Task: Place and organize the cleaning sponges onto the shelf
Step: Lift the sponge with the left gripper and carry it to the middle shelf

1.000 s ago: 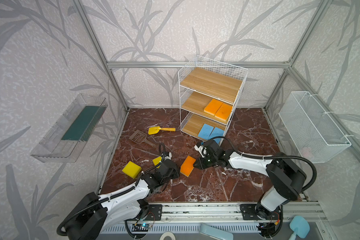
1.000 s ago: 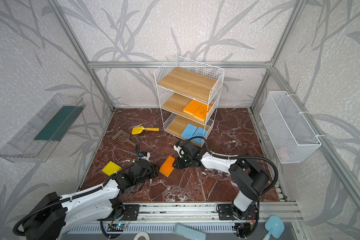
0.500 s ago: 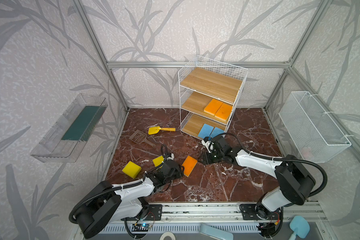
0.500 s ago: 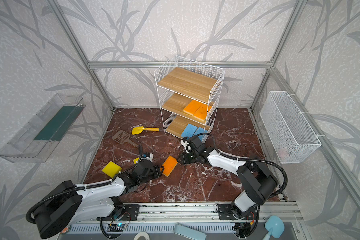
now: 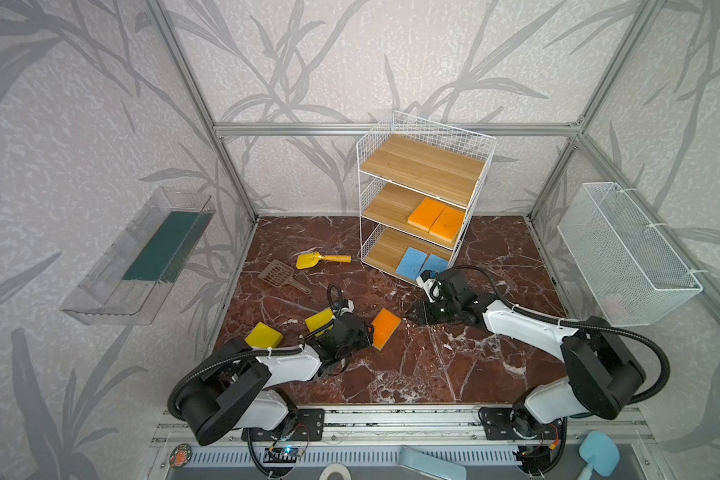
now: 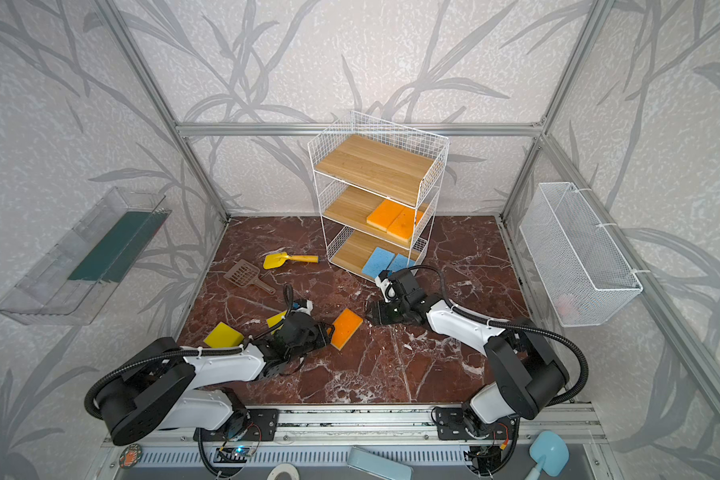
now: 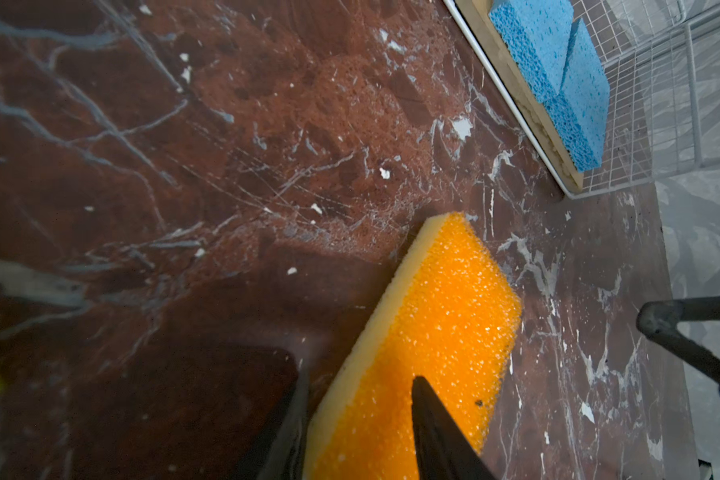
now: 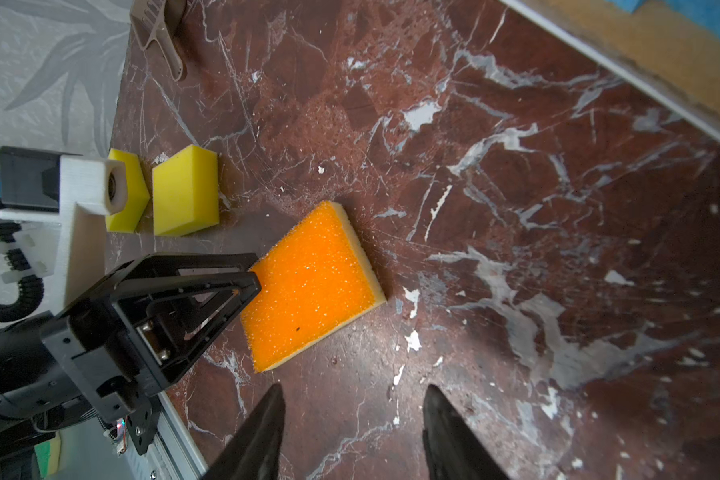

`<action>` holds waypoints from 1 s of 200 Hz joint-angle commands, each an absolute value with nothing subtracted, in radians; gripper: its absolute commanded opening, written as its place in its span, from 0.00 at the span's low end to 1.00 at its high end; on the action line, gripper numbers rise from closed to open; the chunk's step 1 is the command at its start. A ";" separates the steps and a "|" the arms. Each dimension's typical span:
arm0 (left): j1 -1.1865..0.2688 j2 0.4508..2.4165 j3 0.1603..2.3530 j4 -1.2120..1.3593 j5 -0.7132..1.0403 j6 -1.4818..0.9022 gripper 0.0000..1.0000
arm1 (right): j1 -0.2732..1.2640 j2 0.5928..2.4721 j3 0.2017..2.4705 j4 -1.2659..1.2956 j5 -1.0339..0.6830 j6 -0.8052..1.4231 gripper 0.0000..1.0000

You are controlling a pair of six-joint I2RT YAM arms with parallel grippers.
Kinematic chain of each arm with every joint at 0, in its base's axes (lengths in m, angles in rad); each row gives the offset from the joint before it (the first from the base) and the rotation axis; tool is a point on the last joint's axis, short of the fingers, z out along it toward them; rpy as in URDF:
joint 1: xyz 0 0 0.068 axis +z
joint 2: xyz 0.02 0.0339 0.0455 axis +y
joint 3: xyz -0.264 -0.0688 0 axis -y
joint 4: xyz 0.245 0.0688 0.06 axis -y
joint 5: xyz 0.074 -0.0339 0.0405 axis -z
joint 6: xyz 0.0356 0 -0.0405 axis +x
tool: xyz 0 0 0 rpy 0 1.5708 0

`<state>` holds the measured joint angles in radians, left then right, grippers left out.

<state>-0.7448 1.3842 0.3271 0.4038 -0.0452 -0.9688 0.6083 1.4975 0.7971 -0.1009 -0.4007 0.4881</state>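
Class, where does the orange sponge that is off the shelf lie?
In both top views the orange sponge lies flat on the floor near the middle, with the left gripper at its edge and the right gripper apart.

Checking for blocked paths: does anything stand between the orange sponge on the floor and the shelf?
Nothing visible lies between the orange sponge and the shelf. The right gripper, open and empty, hovers close beside that path.

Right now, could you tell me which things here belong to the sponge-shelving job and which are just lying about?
Job: shelf; orange sponge and two yellow sponges on the floor; two orange sponges, middle board; two blue sponges, bottom board.
Lying about: yellow scoop; brown slotted scoop; white mesh basket; clear tray.
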 commanded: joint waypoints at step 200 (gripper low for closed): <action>-0.612 0.982 0.756 -0.096 -0.022 -0.657 0.00 | 0.564 1.263 0.723 -0.127 -0.385 0.492 0.54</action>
